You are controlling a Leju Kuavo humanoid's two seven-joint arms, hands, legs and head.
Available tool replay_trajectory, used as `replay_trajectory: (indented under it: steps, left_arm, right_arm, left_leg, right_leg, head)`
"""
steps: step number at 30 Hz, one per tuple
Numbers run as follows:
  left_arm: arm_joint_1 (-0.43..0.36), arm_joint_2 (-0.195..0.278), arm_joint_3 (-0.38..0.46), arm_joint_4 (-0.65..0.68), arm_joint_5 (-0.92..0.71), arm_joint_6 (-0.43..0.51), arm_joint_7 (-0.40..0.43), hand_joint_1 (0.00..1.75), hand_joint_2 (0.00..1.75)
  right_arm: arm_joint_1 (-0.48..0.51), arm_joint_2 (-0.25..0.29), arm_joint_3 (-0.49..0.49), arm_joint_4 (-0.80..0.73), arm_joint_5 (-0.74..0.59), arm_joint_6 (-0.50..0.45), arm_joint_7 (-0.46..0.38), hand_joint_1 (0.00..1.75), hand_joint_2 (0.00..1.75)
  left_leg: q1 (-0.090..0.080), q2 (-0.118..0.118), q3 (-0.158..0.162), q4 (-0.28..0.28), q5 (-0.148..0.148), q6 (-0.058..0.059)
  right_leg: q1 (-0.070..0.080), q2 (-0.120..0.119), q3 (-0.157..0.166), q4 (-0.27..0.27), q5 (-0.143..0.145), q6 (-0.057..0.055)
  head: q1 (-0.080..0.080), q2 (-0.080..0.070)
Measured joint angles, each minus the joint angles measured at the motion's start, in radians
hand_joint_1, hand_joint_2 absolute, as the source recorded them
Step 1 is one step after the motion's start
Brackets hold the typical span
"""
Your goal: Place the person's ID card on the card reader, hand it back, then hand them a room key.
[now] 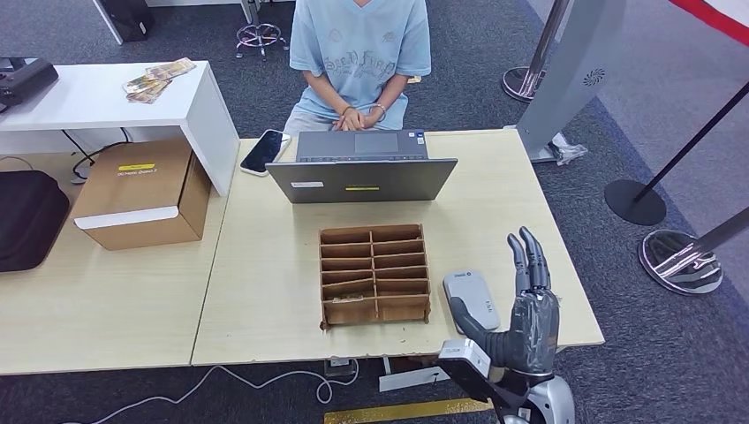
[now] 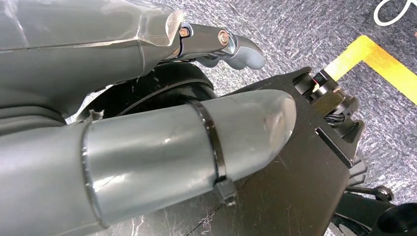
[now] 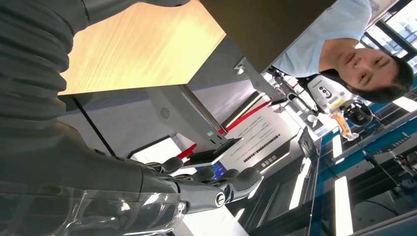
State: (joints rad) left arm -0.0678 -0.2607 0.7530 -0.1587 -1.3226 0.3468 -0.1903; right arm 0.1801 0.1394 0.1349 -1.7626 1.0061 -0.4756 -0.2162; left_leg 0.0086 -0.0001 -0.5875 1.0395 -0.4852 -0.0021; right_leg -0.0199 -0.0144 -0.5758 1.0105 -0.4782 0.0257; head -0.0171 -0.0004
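A grey card reader (image 1: 471,299) lies flat near the table's front right edge, with nothing on it. My right hand (image 1: 530,309) is raised just to its right, fingers straight and pointing away from me, thumb spread towards the reader's near end. It holds nothing; in the right wrist view the right hand (image 3: 162,194) shows its fingers stretched out and empty. My left hand (image 2: 147,123) hangs low over grey carpet, thumb and fingers apart, empty. A person in a light blue shirt (image 1: 360,49) sits behind the table with hands clasped (image 1: 353,117).
A brown cardboard tray with several slots (image 1: 375,274) stands mid-table, left of the reader. Behind it are an open grey laptop (image 1: 362,168) and a phone (image 1: 263,150). A cardboard box (image 1: 141,193) and a white desk (image 1: 106,93) are at the left; stanchion bases (image 1: 680,261) stand right.
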Motion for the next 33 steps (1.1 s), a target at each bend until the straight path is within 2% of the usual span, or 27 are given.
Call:
replay_trajectory:
  steps: [33]
  left_arm:
    - [0.001, 0.0, -0.001, 0.0, -0.006, 0.0, 0.015, 0.0, 0.0]
  right_arm:
    - [-0.006, -0.022, 0.05, 0.047, 0.063, 0.116, 0.061, 0.0, 1.75]
  left_leg:
    - [0.0, 0.0, 0.0, 0.0, 0.0, 0.0]
  right_leg:
    - [0.0, 0.0, 0.0, 0.0, 0.0, 0.0]
  head:
    - [0.0, 0.0]
